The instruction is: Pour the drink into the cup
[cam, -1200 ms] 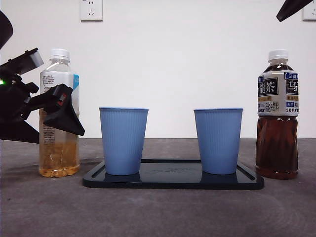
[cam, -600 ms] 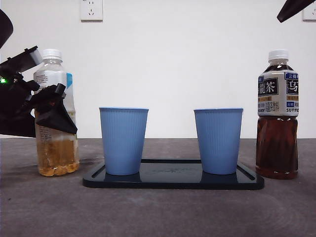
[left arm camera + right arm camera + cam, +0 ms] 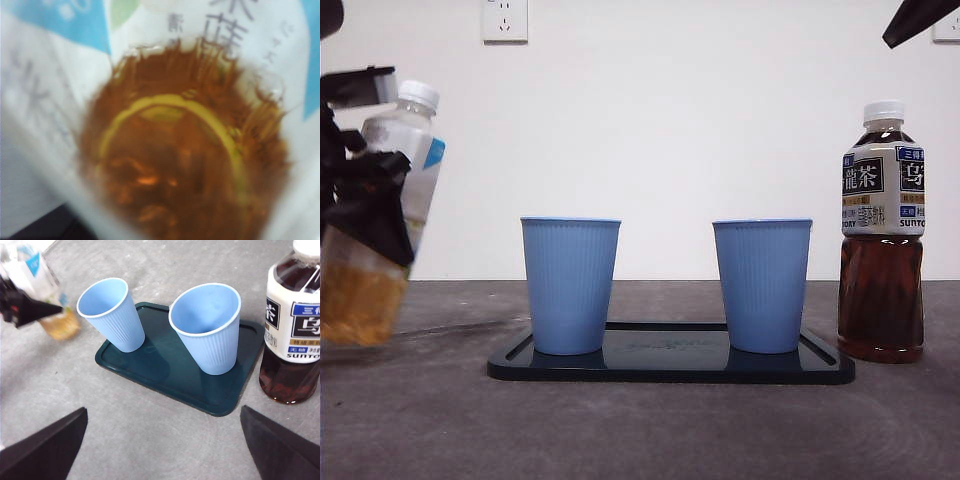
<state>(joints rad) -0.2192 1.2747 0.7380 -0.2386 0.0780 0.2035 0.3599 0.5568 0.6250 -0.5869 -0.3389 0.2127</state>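
While tilted, cap leaning right, amber tea bottle [image 3: 382, 215] hangs clear of counter [image 3: 640, 420] at far left, clamped in left claw [image 3: 365, 205]. Two blue cups [image 3: 570, 285] [image 3: 762, 285] upright, empty, on dark tray [image 3: 670, 362]. Dark tea bottle [image 3: 881, 235] stands right of tray, capped. Right claw [image 3: 162, 440] high above counter, jaws apart, holding nothing.

A dark green tray [image 3: 220, 397] and a Suntory oolong tea bottle [image 3: 881, 235] are borne directly by the grey table [image 3: 640, 430].
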